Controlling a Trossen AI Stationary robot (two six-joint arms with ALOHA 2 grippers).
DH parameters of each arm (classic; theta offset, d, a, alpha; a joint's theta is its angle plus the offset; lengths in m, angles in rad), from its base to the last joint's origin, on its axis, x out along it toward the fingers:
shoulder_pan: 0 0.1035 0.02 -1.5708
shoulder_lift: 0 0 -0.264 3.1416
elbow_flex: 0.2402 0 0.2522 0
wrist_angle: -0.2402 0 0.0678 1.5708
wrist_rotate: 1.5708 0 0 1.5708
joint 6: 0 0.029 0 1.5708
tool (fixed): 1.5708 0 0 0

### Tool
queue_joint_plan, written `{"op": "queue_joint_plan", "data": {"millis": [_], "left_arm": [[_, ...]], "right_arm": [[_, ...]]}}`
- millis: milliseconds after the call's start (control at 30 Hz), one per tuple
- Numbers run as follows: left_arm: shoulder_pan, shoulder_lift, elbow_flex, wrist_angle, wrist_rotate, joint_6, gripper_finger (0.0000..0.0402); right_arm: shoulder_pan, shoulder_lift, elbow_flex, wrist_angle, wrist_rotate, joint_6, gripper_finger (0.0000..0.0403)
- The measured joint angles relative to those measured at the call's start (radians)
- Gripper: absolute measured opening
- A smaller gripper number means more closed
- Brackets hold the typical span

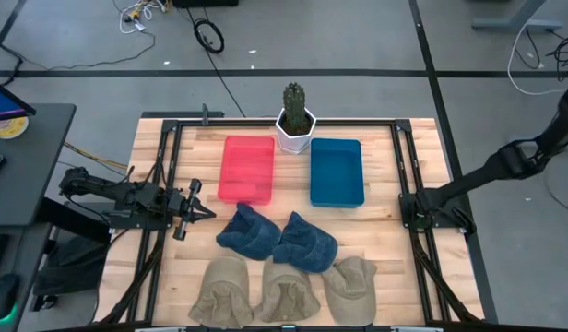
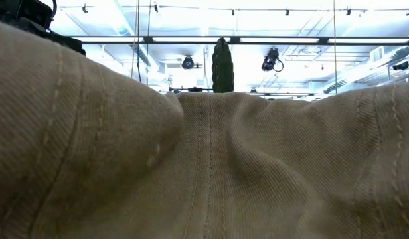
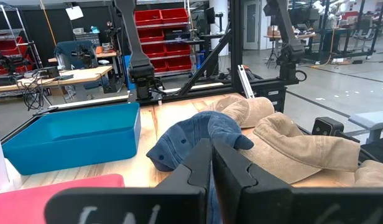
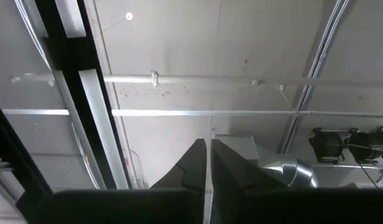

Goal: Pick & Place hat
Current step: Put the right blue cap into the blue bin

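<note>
Two blue hats (image 1: pixel 250 231) (image 1: pixel 305 242) lie side by side at mid-table, and three tan hats (image 1: pixel 226 288) (image 1: pixel 287 290) (image 1: pixel 350 284) lie in a row along the near edge. My left gripper (image 1: pixel 201 210) hovers at the table's left side, shut, pointing toward the blue hats and apart from them. Its wrist view shows a blue hat (image 3: pixel 201 140) and tan hats (image 3: pixel 303 146) beyond the shut fingers (image 3: pixel 211 155). My right arm (image 1: pixel 505 166) reaches off past the table's right edge. Its shut gripper (image 4: pixel 207 155) points up at the ceiling. Tan hat cloth (image 2: pixel 204 166) fills the low view.
A red tray (image 1: pixel 246 169) and a blue tray (image 1: pixel 337 171) sit side by side on the far half of the table. A cactus in a white pot (image 1: pixel 295 118) stands behind them at the far edge. Black frame rails (image 1: pixel 164 166) run along both sides.
</note>
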Motion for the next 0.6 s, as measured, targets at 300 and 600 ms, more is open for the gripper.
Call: {"op": "queue_joint_plan", "data": {"millis": [300,600], "left_arm": [[0.0,0.0,0.0,0.0,0.0,0.0,0.0021],[0.0,0.0,0.0,-0.002,0.0,0.0,0.0021]], "right_arm": [[0.0,0.089,0.076,-0.047,0.0,0.028,0.0025],[0.0,0.092,0.079,-0.376,0.0,0.164,0.0025]]}}
